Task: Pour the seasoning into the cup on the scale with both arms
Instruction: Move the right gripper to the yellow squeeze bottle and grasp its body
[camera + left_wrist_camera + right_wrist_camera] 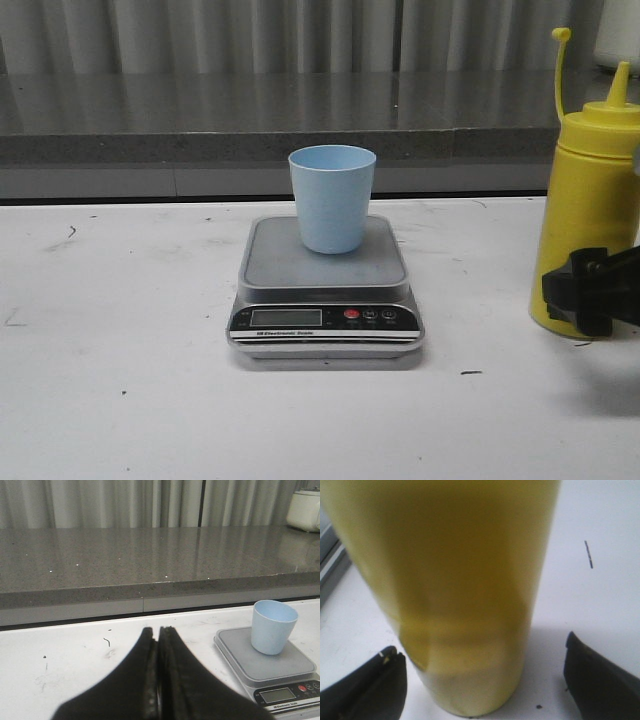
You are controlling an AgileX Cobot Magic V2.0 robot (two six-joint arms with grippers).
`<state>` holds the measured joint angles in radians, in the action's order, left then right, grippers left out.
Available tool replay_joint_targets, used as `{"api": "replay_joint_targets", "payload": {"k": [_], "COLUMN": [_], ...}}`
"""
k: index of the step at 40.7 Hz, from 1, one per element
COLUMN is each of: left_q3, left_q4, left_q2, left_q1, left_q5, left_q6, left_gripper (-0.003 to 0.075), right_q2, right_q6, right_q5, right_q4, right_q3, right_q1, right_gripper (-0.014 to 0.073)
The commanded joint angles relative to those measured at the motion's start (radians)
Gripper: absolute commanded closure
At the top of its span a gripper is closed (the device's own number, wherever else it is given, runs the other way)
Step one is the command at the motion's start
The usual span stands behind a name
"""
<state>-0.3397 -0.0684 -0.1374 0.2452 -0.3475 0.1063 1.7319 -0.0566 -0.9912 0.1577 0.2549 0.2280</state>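
The seasoning stands upright on the table, and I see my right hand spread wide around its base, one finger on either side, neither touching the yellow wall. In the front view that hand sits low in front of the bottle. My left hand is pressed closed on nothing, hovering over bare table. Off to its right, the cup stands upright on the scale.
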Motion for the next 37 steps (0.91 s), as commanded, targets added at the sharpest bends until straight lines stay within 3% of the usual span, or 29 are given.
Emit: {"api": "replay_joint_targets", "payload": {"k": [1, 10, 37], "left_q3": [-0.025, -0.025, -0.025], "left_q4": [0.007, 0.007, 0.007], "left_q2": [-0.011, -0.011, -0.011], "left_q1": [-0.004, -0.004, -0.004], "left_q5": [0.089, 0.089, 0.089], "left_q6": [0.009, 0.009, 0.009], "left_gripper": [0.0740, 0.0740, 0.0740], "right_q2": [0.018, 0.090, 0.116], "right_q6": [-0.005, -0.005, -0.005], "right_q5": [-0.162, -0.288, -0.271], "right_q4": [-0.017, -0.017, 0.011], "right_q3": [0.020, 0.029, 0.132], "right_q1": [-0.001, -0.001, -0.006], "right_gripper": [-0.0059, -0.0059, -0.0057]}}
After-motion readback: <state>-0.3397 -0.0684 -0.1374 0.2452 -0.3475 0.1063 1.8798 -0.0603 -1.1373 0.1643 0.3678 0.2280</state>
